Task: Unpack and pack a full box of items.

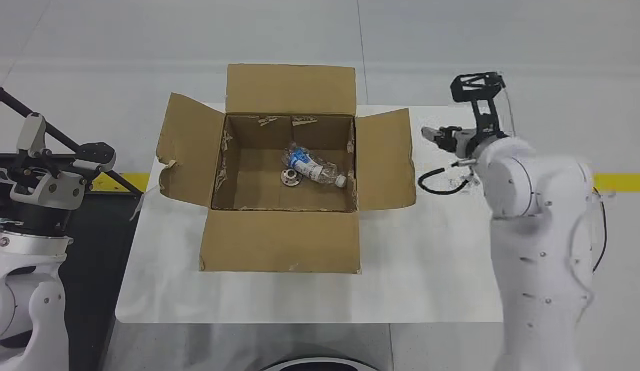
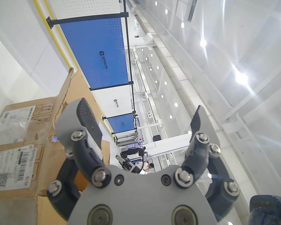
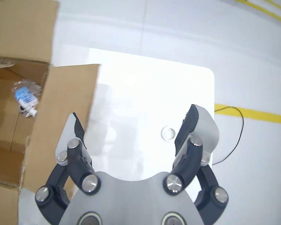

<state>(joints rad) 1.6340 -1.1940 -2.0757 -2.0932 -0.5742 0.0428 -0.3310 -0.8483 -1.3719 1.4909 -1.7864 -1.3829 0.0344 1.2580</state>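
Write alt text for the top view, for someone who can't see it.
An open cardboard box sits on a white table, its four flaps spread, with a crumpled plastic bottle lying on its side inside. The right arm's tool hangs beside the box's right flap, holding nothing.

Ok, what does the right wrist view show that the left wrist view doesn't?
Right wrist view: the inside of the cardboard box with a plastic bottle lying on its floor, the white table, and the open right gripper. Left wrist view: the open left gripper pointing up toward blue wall panels and ceiling lights, plus labels on the outer side of the cardboard box. Both: the cardboard box, and a gripper holding nothing.
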